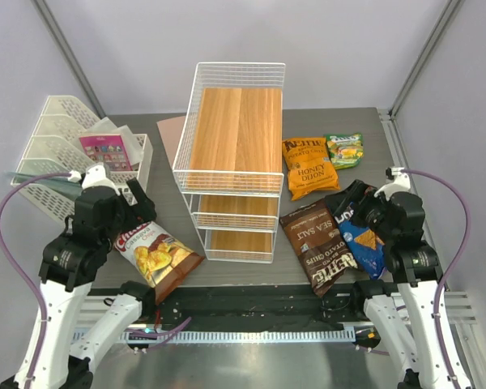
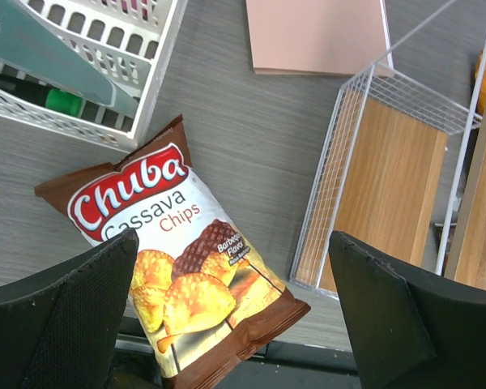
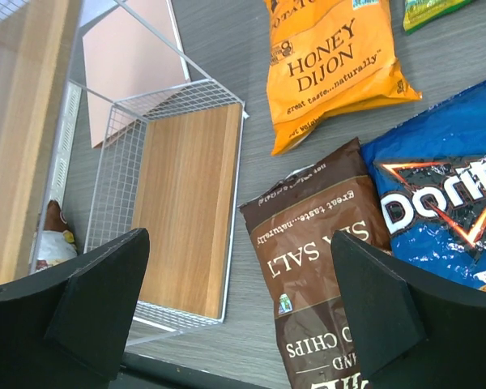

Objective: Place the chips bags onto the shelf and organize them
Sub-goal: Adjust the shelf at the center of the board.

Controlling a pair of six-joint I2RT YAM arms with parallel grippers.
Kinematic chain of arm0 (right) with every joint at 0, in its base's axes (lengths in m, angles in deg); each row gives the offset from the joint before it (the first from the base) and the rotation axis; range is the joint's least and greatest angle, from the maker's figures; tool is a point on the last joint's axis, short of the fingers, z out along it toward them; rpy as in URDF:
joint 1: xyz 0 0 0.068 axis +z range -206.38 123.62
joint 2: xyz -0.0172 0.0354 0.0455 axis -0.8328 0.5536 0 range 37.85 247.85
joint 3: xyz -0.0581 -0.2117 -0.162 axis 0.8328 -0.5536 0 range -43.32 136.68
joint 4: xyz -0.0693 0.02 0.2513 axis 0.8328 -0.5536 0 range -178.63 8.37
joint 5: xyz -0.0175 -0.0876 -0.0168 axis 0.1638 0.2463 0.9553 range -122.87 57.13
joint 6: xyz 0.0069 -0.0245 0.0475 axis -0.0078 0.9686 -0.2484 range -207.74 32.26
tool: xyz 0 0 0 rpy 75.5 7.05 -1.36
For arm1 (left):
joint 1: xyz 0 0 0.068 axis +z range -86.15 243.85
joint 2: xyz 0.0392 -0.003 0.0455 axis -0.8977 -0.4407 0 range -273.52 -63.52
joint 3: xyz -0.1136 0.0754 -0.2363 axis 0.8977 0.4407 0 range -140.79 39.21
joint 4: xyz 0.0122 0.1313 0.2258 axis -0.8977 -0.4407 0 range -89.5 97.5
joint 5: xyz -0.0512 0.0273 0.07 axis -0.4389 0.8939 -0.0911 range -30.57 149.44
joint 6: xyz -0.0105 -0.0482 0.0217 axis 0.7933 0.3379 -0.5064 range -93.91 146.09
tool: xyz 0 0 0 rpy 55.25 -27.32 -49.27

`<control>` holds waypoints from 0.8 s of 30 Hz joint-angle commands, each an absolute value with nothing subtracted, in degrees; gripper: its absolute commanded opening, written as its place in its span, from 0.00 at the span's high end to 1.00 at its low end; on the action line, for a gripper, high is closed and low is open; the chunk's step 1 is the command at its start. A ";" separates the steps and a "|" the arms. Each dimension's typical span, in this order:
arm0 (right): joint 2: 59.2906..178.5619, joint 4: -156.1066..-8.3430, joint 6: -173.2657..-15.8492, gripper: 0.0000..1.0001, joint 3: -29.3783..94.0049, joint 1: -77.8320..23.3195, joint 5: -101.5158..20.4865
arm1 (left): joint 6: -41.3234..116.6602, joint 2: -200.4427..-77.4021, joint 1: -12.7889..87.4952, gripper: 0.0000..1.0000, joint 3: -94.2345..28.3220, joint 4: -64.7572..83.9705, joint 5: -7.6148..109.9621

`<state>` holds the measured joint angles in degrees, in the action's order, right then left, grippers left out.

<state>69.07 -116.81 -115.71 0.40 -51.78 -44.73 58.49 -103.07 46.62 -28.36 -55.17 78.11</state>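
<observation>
The white wire shelf [image 1: 231, 170] with wooden boards stands mid-table; it also shows in the left wrist view [image 2: 389, 174] and the right wrist view [image 3: 186, 203]. The brown-white Chuba bag [image 1: 156, 258] lies flat left of it, under my open, empty left gripper [image 2: 231, 324]. Right of the shelf lie the orange Honey Dijon bag [image 1: 310, 166], the small green-yellow bag [image 1: 345, 150], the dark brown Sea Salt bag [image 1: 320, 245] and the blue Doritos bag [image 1: 363, 235]. My right gripper [image 3: 239, 312] hovers open and empty above the Sea Salt bag [image 3: 328, 259].
A white mesh file tray [image 1: 61, 154] holding a pink card packet [image 1: 107, 151] stands at the far left. A flat pinkish board [image 1: 172, 138] lies behind the shelf's left side. The table's dark front edge [image 1: 251, 296] runs just below the bags.
</observation>
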 commanded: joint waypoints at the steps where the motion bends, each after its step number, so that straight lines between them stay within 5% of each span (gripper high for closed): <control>1: 69.05 -117.05 -115.87 0.01 3.70 -51.72 -45.27 | 58.52 -101.93 46.71 0.00 -27.32 -53.50 75.43; 13: 67.73 -117.84 -117.18 0.02 5.72 -51.72 -46.40 | 57.55 -95.77 46.80 0.00 -27.59 -54.99 70.52; 18: 67.38 -117.84 -117.01 0.02 6.86 -51.64 -48.78 | 55.88 -93.05 46.71 0.00 -23.28 -50.86 52.72; 24: 66.59 -117.05 -119.03 0.02 8.01 -51.55 -51.59 | 57.03 -91.11 46.71 0.00 -19.24 -47.87 46.43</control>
